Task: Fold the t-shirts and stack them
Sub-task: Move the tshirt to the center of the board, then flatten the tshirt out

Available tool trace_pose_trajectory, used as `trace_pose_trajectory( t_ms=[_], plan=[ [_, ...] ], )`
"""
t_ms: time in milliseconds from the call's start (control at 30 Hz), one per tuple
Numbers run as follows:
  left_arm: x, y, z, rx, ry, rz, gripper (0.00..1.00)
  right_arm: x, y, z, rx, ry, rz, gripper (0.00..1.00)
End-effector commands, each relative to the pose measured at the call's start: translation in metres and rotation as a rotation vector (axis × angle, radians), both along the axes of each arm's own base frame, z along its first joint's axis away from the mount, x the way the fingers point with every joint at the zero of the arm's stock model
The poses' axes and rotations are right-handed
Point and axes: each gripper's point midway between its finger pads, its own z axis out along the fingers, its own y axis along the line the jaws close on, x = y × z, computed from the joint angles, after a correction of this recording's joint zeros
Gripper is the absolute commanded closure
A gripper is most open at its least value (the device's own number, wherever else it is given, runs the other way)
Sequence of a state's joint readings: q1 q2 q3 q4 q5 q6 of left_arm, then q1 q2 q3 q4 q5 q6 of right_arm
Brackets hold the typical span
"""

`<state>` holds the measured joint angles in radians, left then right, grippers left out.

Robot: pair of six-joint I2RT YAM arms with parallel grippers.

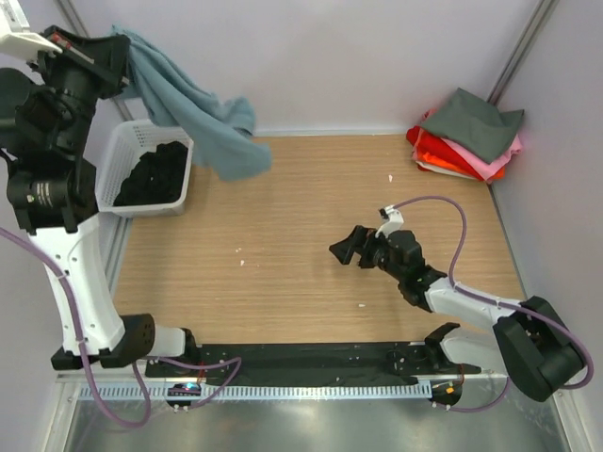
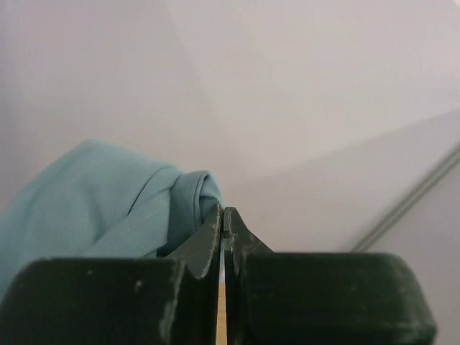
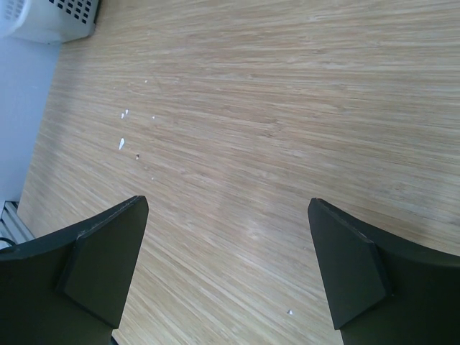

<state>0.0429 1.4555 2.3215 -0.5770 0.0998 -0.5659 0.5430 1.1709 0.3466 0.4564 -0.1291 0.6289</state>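
Top external view has the blue-grey t-shirt point(image 1: 193, 105) hanging limp over the counter's point(image 1: 311, 202) far left corner, pinched in the closed left fingers point(image 2: 207, 248), while the right fingers point(image 3: 100, 251) gape wide and empty near the middle; soft, light and floppy, it looks best taken by its dangling lower edge.

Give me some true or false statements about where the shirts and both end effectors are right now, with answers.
1. The left end effector is clamped on the blue-grey t-shirt. True.
2. The right end effector holds a shirt. False: it is open and empty above the table.
3. The white basket is empty. False: dark cloth lies inside it.
4. A stack of folded shirts sits in the far right corner. True.
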Motion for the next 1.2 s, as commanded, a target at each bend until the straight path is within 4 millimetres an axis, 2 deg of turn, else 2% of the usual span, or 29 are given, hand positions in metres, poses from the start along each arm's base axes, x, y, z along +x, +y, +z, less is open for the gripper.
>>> trace_pose_trajectory(
  t_ms=[0, 33, 67, 100, 133, 167, 200, 233, 267, 300, 333, 400, 433, 467, 533, 633, 700, 733, 800, 833, 900, 933, 967, 1000, 1033, 1067, 1100, 1133, 1167],
  plan=[
    [0.012, -0.044, -0.033, -0.008, 0.080, -0.261, 1.00, 0.008, -0.010, 0.023, 0.041, -0.098, -0.081, 0.00],
    [0.018, -0.052, -0.055, -0.044, 0.145, -0.312, 1.00, 0.008, -0.014, 0.031, 0.055, -0.117, -0.097, 0.00],
    [0.014, -0.066, -0.071, -0.050, 0.199, -0.398, 1.00, 0.007, -0.018, 0.034, 0.055, -0.124, -0.115, 0.00],
    [0.012, -0.070, -0.088, -0.071, 0.253, -0.421, 1.00, 0.012, -0.027, 0.038, 0.037, -0.143, -0.167, 0.00],
    [0.011, -0.073, -0.126, -0.114, 0.357, -0.432, 1.00, 0.007, -0.035, 0.045, 0.024, -0.148, -0.190, 0.00],
    [0.009, -0.074, -0.150, -0.129, 0.418, -0.431, 0.91, 0.007, -0.042, 0.049, 0.009, -0.155, -0.219, 0.00],
    [0.004, -0.073, -0.182, -0.147, 0.520, -0.418, 0.43, 0.006, -0.046, 0.063, 0.014, -0.183, -0.230, 0.00],
    [0.001, -0.071, -0.231, -0.163, 0.645, -0.402, 0.15, 0.002, -0.056, 0.060, -0.038, -0.176, -0.249, 0.00],
    [-0.012, -0.067, -0.249, -0.123, 0.682, -0.386, 0.01, -0.002, -0.061, 0.079, -0.024, -0.223, -0.255, 0.00],
    [-0.024, -0.061, -0.275, -0.123, 0.762, -0.346, 0.00, -0.004, -0.063, 0.094, -0.022, -0.252, -0.253, 0.00],
    [-0.032, -0.059, -0.315, -0.129, 0.858, -0.326, 0.00, -0.009, -0.064, 0.094, -0.049, -0.246, -0.235, 0.00],
    [-0.054, -0.056, -0.331, -0.122, 0.866, -0.305, 0.00, -0.012, -0.065, 0.116, -0.050, -0.279, -0.221, 0.00],
    [-0.063, -0.056, -0.356, -0.129, 0.915, -0.300, 0.00, -0.017, -0.063, 0.109, -0.074, -0.237, -0.189, 0.00],
    [-0.073, -0.054, -0.356, -0.126, 0.895, -0.289, 0.00, -0.018, -0.059, 0.110, -0.067, -0.214, -0.176, 0.00],
    [-0.083, -0.051, -0.376, -0.121, 0.933, -0.267, 0.00, -0.020, -0.047, 0.102, -0.081, -0.131, -0.120, 0.00],
    [-0.097, -0.045, -0.395, -0.123, 0.975, -0.227, 0.00, -0.041, -0.011, 0.083, -0.010, 0.022, 0.048, 0.00],
    [-0.102, -0.045, -0.404, -0.135, 0.997, -0.219, 0.00, -0.056, -0.002, 0.069, -0.009, 0.079, 0.070, 0.00],
    [-0.105, -0.044, -0.414, -0.137, 1.020, -0.211, 0.00, -0.079, 0.015, 0.066, -0.025, 0.082, 0.148, 0.00],
    [-0.107, -0.042, -0.425, -0.128, 1.049, -0.201, 0.00, -0.094, 0.017, 0.060, -0.090, 0.081, 0.131, 0.00],
    [-0.108, -0.041, -0.429, -0.123, 1.063, -0.196, 0.00, -0.119, 0.033, 0.059, -0.112, 0.083, 0.217, 0.00],
    [-0.109, -0.036, -0.435, -0.095, 1.088, -0.175, 0.00, -0.136, 0.043, 0.061, -0.168, 0.085, 0.229, 0.00],
    [-0.108, -0.034, -0.435, -0.084, 1.087, -0.166, 0.00, -0.165, 0.059, 0.052, -0.230, 0.090, 0.319, 0.00],
    [-0.108, -0.031, -0.435, -0.076, 1.087, -0.152, 0.00, -0.174, 0.073, 0.066, -0.240, 0.070, 0.338, 0.00],
    [-0.107, -0.029, -0.435, -0.068, 1.086, -0.142, 0.00, -0.176, 0.075, 0.064, -0.299, 0.045, 0.315, 0.00],
    [-0.107, -0.026, -0.435, -0.055, 1.082, -0.130, 0.00, -0.189, 0.088, 0.043, -0.401, 0.056, 0.350, 0.01],
    [-0.107, -0.025, -0.435, -0.047, 1.082, -0.120, 0.00, -0.206, 0.099, 0.040, -0.447, 0.043, 0.397, 0.02],
    [-0.107, -0.018, -0.437, -0.033, 1.081, -0.085, 0.00, -0.207, 0.109, 0.051, -0.474, 0.024, 0.381, 0.03],
    [-0.108, -0.017, -0.436, -0.025, 1.073, -0.078, 0.00, -0.211, 0.117, 0.043, -0.524, 0.023, 0.391, 0.04],
    [-0.109, -0.015, -0.437, -0.009, 1.071, -0.074, 0.00, -0.215, 0.124, 0.022, -0.605, 0.032, 0.405, 0.04]
  ],
)
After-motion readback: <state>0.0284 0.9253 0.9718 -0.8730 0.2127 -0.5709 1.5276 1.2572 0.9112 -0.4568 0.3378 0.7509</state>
